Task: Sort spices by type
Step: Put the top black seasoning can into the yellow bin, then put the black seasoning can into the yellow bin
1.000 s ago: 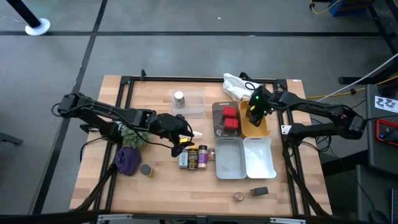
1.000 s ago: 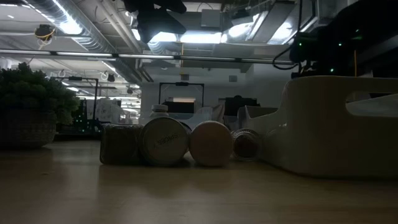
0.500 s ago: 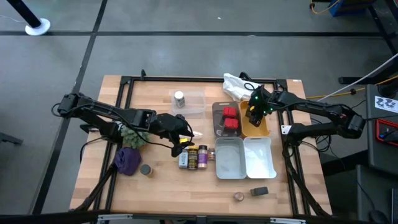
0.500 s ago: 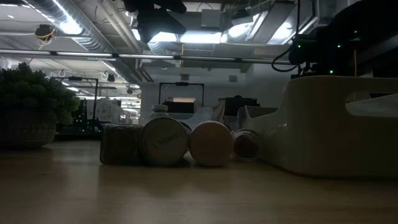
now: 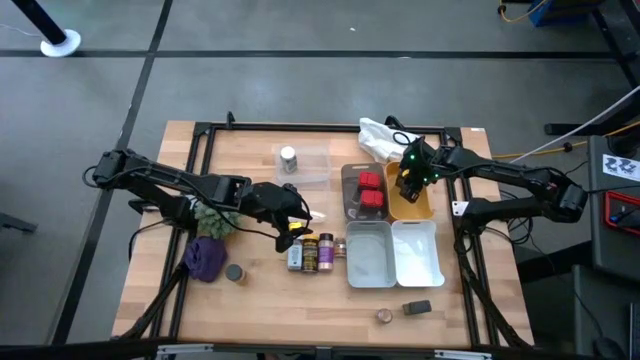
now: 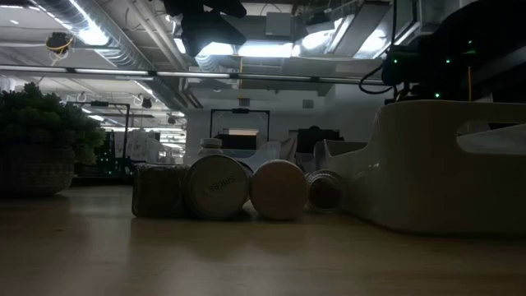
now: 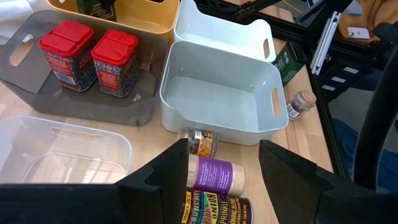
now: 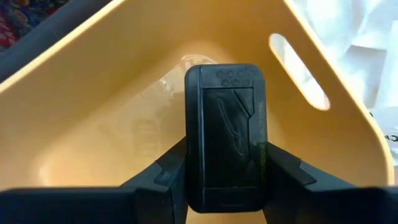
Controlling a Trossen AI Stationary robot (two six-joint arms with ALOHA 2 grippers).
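My left gripper (image 7: 224,168) is open and hovers over four labelled jars (image 5: 310,251) lying side by side on the table; the purple-labelled jar (image 7: 214,174) shows between its fingers. My right gripper (image 8: 225,163) reaches into the yellow bin (image 5: 422,206) and is shut on a dark rectangular tin (image 8: 225,134). Two red square tins (image 7: 90,48) stand in the grey bin (image 5: 350,190). A silver-capped jar (image 5: 288,158) stands in the clear bin. A small round tin (image 5: 234,272) lies beside the purple cloth lump (image 5: 205,258). My right gripper pinches the dark rectangular tin by its two long sides (image 8: 194,155), one finger on each, with the fingers lying along the tin. The tin's broad face looks at the wrist camera. It is inside the yellow bin (image 8: 93,118); whether its far end rests on the floor, I cannot tell.
Two white bins (image 5: 392,252) sit side by side toward the table's near right. A small jar (image 5: 384,315) and a dark tin (image 5: 417,307) lie near the near edge. The white plastic bag (image 5: 385,135) lies behind the yellow bin. A potted plant (image 5: 215,218) stands under the left arm.
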